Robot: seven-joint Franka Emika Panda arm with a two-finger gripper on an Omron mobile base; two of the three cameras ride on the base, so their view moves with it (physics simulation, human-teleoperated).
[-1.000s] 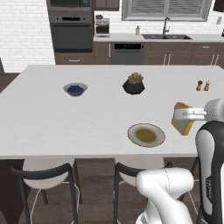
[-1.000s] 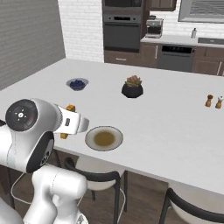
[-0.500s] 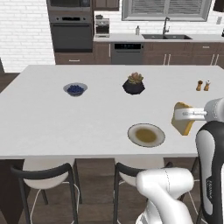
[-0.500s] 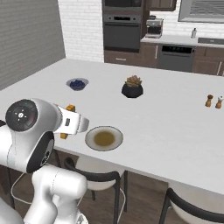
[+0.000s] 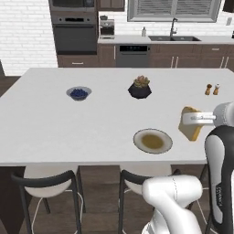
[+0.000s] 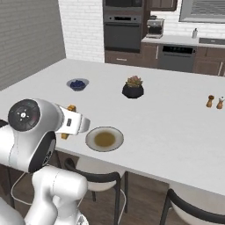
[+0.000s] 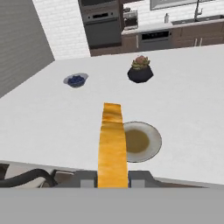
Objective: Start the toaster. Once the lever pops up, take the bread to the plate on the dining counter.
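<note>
My tool (image 7: 113, 178) is clamped on the bread (image 7: 113, 140), short of the plate (image 7: 142, 141) ahead; releasing now risks missing onto the surface (image 7: 52, 127).

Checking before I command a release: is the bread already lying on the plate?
No. In the left base view the bread is held by the gripper, to the right of the plate.
</note>
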